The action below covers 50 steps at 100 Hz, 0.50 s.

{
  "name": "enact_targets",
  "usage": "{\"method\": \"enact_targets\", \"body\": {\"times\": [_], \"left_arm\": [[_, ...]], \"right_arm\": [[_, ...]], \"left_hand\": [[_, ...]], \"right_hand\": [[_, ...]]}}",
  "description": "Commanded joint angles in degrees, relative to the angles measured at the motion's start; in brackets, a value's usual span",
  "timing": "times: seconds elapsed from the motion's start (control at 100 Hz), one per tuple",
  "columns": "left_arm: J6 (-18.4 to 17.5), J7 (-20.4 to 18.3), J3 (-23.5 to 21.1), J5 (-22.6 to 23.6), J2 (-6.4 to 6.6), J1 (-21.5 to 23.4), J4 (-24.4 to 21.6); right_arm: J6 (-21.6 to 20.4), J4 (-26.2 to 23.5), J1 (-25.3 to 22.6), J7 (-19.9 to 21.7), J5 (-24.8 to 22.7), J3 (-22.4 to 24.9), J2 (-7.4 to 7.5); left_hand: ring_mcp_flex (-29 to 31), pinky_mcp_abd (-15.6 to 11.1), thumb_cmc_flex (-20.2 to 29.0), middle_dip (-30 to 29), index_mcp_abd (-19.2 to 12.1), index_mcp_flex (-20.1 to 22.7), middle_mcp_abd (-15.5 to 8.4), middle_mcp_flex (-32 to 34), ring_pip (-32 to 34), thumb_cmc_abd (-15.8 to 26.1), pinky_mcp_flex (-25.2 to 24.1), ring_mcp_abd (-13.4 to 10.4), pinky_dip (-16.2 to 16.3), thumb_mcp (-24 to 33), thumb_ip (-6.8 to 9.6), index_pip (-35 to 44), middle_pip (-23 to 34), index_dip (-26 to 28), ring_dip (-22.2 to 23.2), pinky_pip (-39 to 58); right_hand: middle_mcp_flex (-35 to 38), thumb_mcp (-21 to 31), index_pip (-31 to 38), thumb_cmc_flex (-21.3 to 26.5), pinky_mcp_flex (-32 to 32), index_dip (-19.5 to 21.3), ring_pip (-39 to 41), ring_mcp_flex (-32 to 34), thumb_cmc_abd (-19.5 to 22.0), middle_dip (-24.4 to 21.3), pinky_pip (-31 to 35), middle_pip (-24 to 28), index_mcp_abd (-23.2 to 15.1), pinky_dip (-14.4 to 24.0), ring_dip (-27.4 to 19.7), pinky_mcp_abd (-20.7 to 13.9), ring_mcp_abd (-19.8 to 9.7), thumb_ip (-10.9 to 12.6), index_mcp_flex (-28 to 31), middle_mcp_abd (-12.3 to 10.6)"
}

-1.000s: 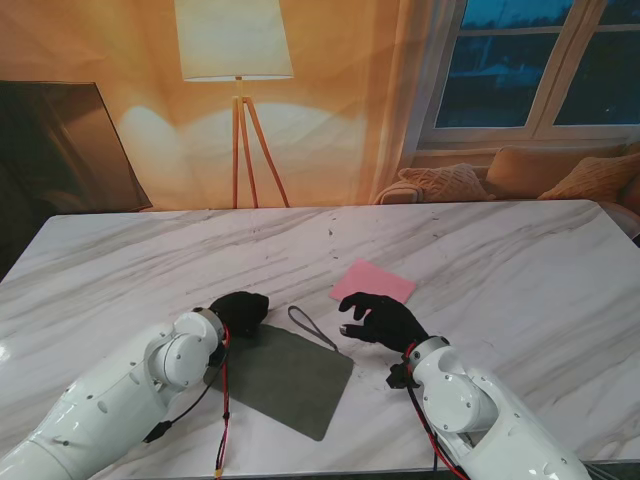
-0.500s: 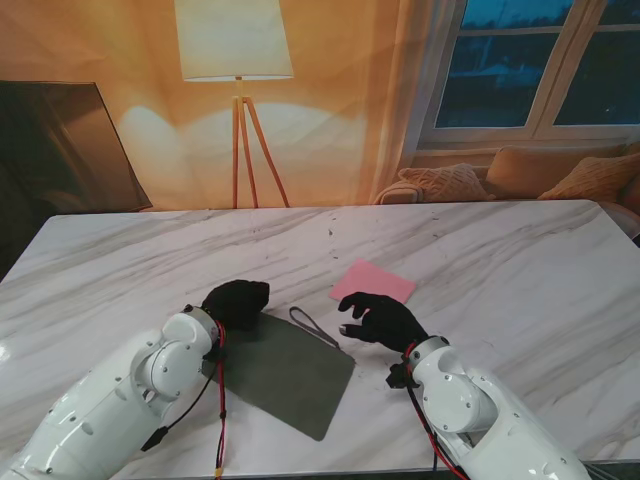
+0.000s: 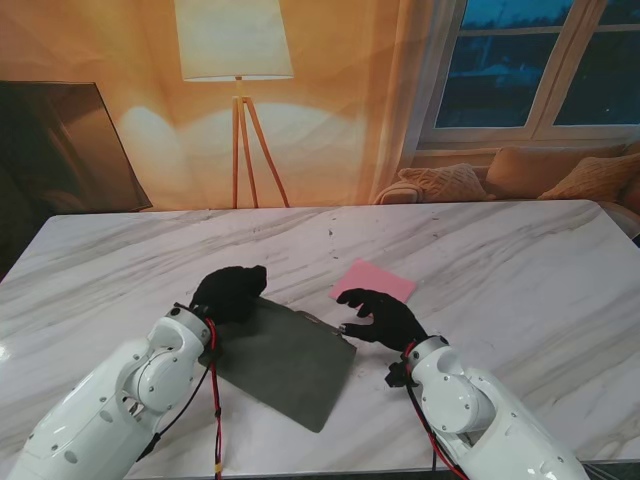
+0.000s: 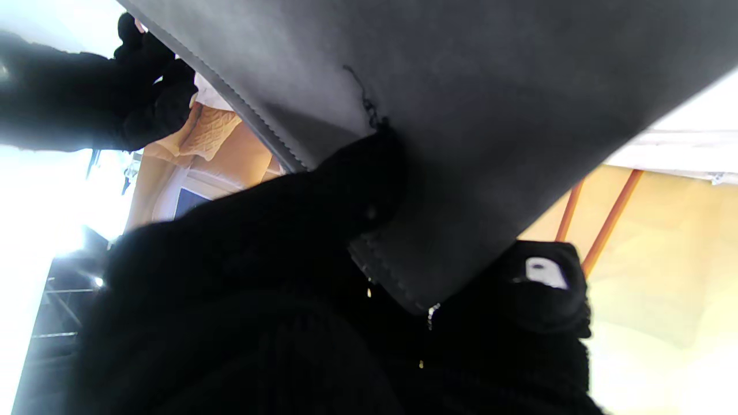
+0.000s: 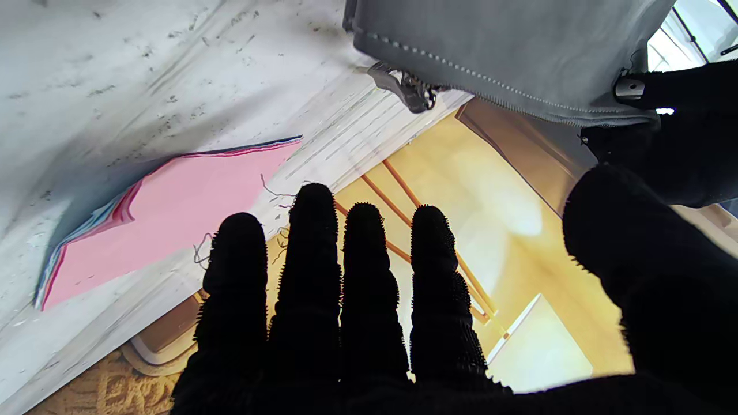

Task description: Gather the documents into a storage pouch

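None of the documents are in yet. Left hand (image 3: 230, 292) pinches the grey pouch (image 3: 285, 360) by its far corner, tilted off the worktop (image 3: 500, 260). Right hand (image 3: 385, 318) hovers, fingers spread, empty. Pink documents (image 3: 372, 281) lie just beyond it.

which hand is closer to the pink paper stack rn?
Right. The right hand hovers open just nearer to me than the pink paper stack, fingers beside its near edge. The left hand is off to the left, gripping the grey pouch.
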Motion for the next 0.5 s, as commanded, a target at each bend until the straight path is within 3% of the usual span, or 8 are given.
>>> {"method": "enact_targets", "body": {"times": [0.0,0.26,0.49], "left_arm": [[-0.2,-0.05,-0.55,0.32,-0.15,0.68,-1.57],[-0.29,2.54,-1.55,0.6,-0.59,1.85,-3.61],[-0.11,5.14,-1.6,0.28,-1.14,1.96,-4.37]], "right_arm": [[-0.34,-0.09,-0.08,1.5,0.33,-0.16,-0.07],[-0.78,-1.06,-0.7,3.31,3.4,-0.67,-0.07],[-2.36,-1.61,-0.96,4.43,3.83,-1.44,0.19]], "left_hand": [[4.49,-5.72,4.41,1.79,0.04,0.94,-0.87,0.62,4.35,0.68,-2.25,3.76,1.69,4.04,0.08,2.02,1.21,1.88,1.89,1.11],[3.96,-5.79,4.99,3.1,0.39,0.51,-0.84,-0.39,5.09,1.39,-2.87,3.65,2.43,3.37,-0.36,1.72,1.74,2.94,2.47,0.79],[3.91,-5.79,5.14,3.32,0.57,0.35,-0.76,-0.55,5.35,1.56,-3.14,3.63,2.9,3.18,-0.46,1.53,1.74,3.46,2.51,0.56]], "right_hand": [[-0.96,1.17,-1.12,0.05,-0.25,-0.76,-1.38,-0.05,-1.33,-1.07,-1.01,-1.16,0.49,-0.83,-0.88,0.58,0.77,-0.62,-3.07,-1.03],[3.07,1.24,-0.57,0.24,3.53,-1.3,1.43,5.23,-1.91,-1.79,2.09,-0.65,1.21,0.33,0.3,2.0,1.75,-0.71,-3.16,0.84],[5.77,1.84,0.48,0.37,7.9,-2.03,15.71,11.03,-2.97,-0.14,11.47,2.18,1.26,2.73,7.13,1.9,0.27,-0.92,-2.13,1.18]]}}
